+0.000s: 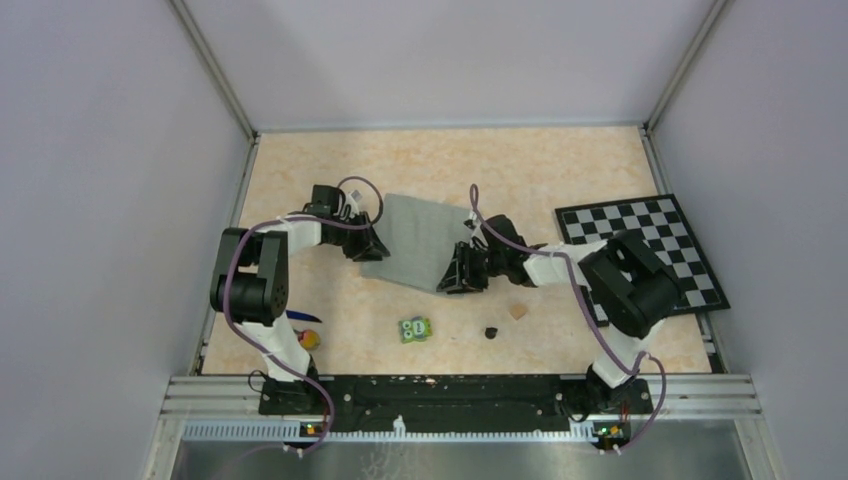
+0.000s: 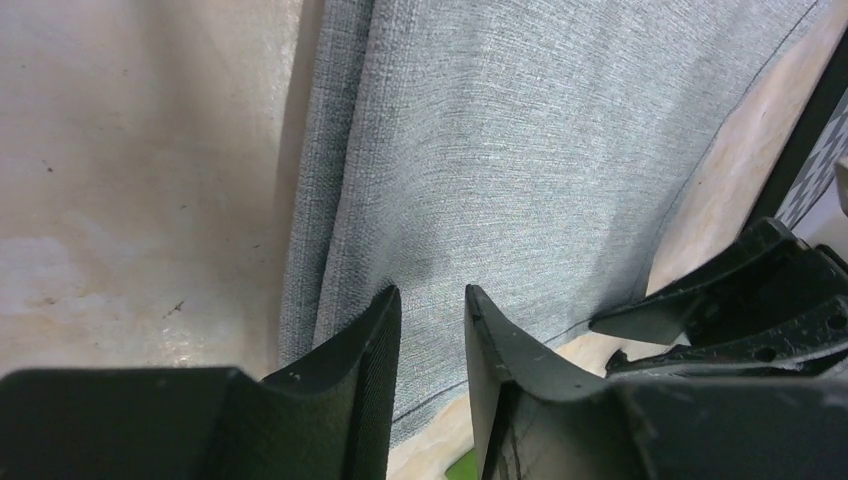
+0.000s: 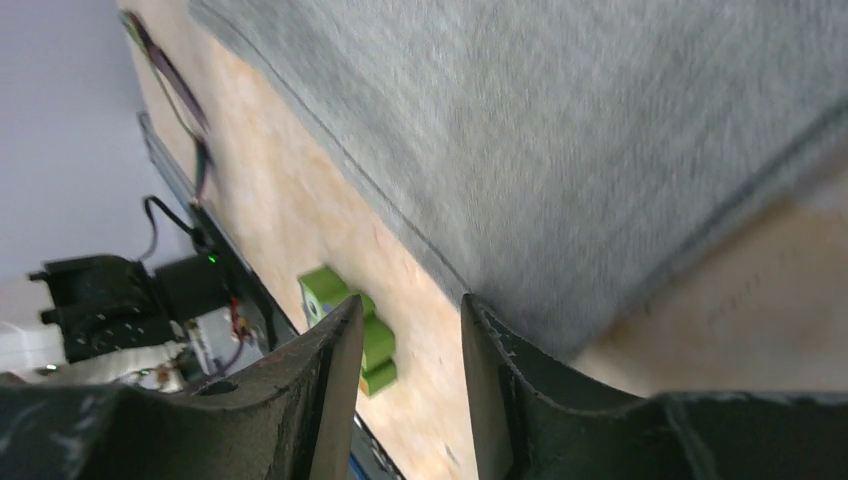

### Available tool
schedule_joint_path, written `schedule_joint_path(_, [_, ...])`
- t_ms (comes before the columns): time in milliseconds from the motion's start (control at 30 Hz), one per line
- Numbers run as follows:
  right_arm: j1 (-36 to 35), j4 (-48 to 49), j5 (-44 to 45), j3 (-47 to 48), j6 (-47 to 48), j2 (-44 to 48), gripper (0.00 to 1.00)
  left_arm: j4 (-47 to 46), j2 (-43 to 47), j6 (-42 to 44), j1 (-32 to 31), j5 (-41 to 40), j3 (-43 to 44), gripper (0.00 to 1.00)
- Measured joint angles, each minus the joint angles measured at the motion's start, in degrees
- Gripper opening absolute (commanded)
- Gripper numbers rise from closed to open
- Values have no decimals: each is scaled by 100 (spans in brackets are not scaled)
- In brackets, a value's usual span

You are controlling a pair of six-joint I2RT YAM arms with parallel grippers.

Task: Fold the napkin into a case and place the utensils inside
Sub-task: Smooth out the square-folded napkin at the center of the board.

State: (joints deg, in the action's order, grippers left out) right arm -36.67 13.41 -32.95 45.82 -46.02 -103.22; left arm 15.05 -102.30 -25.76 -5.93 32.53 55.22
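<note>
Lying roughly square, napkin [image 1: 415, 240], sides slanting far-right to near-left

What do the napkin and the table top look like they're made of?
Napkin: woven grey cloth, matte; fine weave and a stitched hem show up close. Table top: hard smooth board, beige marbled pattern, slight sheen; probably laminate, not certain.

I looked down on a pale beige marbled table [image 1: 450, 160] under soft, even light. Plain lilac-grey panels closed it in: a back wall [image 1: 450, 60], a left wall [image 1: 100, 150], a right wall [image 1: 770, 120], joined by slim metal posts [image 1: 215, 70]. A ribbed metal rail [image 1: 450, 395] ran along the table's near edge.
</note>
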Motion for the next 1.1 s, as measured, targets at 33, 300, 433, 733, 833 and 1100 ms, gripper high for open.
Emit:
schedule_joint_path(33, [-33, -201, 146, -92, 66, 212, 44, 0, 2, -2, 0, 4, 0, 40])
schedule_joint_path(300, [-146, -1300, 315, 866, 599, 367, 45, 133, 214, 92, -66, 96, 7, 57])
schedule_joint_path(433, [-146, -951, 267, 1456, 581, -162, 45, 232, 363, 153, -85, 151, 7, 53])
schedule_joint_path(733, [-120, -192, 267, 457, 251, -251, 45, -31, 448, 9, -37, 57, -422, 58])
schedule_joint_path(833, [-107, -286, 413, 173, 328, 55, 45, -184, 557, -72, -35, 37, -562, 62])
schedule_joint_path(1100, [297, -1152, 531, 476, 789, 393, 57, 138, 990, 94, -229, 103, -608, 71])
